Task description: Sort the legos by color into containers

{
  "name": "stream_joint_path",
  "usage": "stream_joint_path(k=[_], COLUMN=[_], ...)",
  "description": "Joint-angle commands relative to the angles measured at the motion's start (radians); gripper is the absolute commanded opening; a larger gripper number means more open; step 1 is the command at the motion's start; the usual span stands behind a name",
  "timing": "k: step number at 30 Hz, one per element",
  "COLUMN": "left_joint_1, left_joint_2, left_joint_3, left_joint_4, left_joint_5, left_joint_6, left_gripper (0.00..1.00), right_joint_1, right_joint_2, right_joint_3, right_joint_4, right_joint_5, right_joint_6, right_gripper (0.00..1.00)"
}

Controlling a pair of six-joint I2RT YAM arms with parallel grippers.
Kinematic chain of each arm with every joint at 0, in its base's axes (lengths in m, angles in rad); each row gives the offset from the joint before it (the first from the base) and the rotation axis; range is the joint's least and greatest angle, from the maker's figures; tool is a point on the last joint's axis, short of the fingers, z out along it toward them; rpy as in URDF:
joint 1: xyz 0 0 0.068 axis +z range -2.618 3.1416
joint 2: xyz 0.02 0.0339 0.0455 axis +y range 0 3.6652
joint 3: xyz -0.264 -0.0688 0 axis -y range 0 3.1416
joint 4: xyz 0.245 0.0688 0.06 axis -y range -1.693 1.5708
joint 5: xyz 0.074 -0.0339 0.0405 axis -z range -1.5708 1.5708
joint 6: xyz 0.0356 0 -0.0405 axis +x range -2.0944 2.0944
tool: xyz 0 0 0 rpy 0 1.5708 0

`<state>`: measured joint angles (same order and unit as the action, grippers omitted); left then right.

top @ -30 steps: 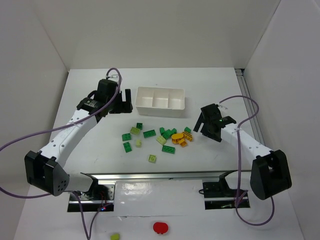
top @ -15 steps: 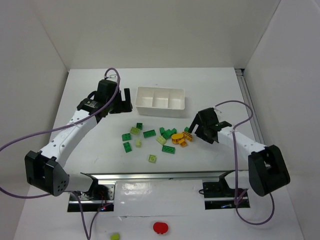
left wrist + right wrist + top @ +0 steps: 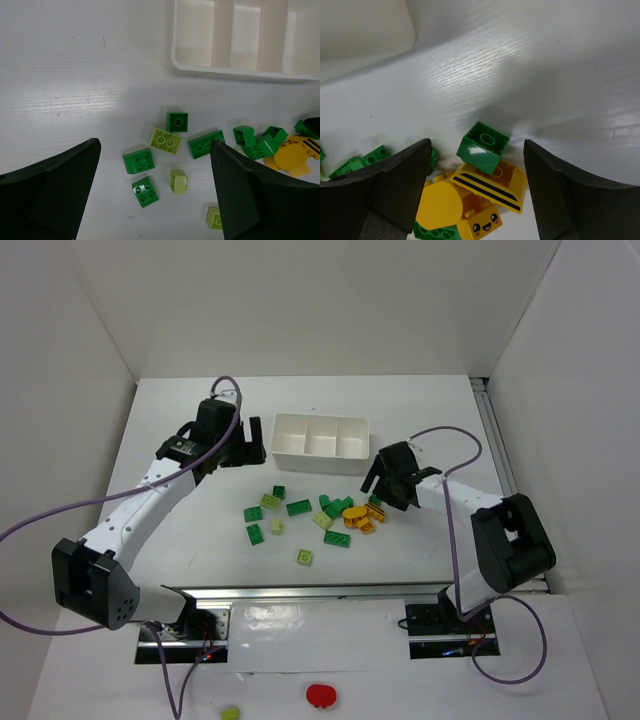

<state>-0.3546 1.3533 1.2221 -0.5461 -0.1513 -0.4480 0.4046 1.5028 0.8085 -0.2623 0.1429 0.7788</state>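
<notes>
The white three-compartment tray stands at the middle back with all compartments empty; its near rim shows in the left wrist view. Dark green, lime and orange-yellow legos lie scattered in front of it. My left gripper is open and empty, left of the tray; beneath it lie a lime brick and dark green bricks. My right gripper is open, low over the right end of the pile. Its fingers straddle a dark green brick that leans on yellow bricks.
A red round object and a lime brick lie in front of the base rail. White walls enclose the table on three sides. A metal rail runs along the right edge. Purple cables loop off both arms.
My right gripper has moved left and toward the pile, and now hangs over the dark green brick beside the yellow ones. The left arm has not moved.
</notes>
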Motion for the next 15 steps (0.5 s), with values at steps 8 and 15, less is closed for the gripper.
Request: stream_joint_path(k=[8, 15], left_joint_1=[-0.003, -0.003], left_joint_2=[0.026, 0.026], left_joint_3=[0.019, 0.019], left_joint_4=[0.031, 0.031], left_joint_5=[0.004, -0.017], left_joint_6=[0.014, 0.023], left_gripper=[1.0, 1.0], right_joint_1=[0.05, 0.059], right_joint_2=[0.085, 0.062], right_joint_3=[0.083, 0.112], right_joint_4=[-0.002, -0.066], right_joint_5=[0.099, 0.158], right_joint_6=[0.036, 0.045], right_gripper=[0.63, 0.28])
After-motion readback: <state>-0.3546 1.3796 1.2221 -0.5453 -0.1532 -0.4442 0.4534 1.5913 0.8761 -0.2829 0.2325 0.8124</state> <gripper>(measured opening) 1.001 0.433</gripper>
